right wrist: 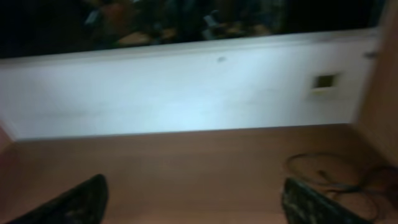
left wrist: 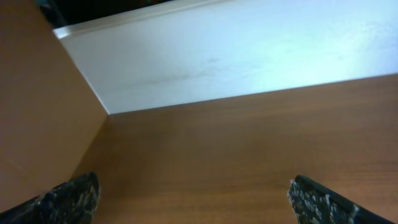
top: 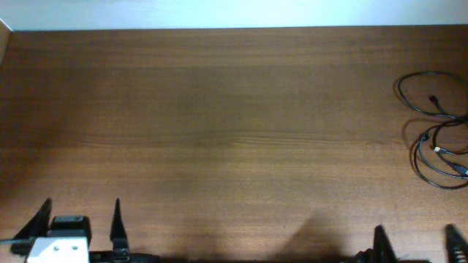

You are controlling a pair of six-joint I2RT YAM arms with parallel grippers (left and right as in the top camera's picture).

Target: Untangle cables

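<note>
both l fingers (top: 82, 208) & r fingers (top: 414, 232) spread, empty; cables (top: 439, 139) well apart, nearer r

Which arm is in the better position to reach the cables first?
Right. The right jaws are open, on the same side as the cables; the left jaws sit at the opposite corner.

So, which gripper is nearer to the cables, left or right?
Right. The right gripper is at the near edge, with the cables ahead of it on the right side of the table; the left gripper is at the near left corner, far from them.
</note>
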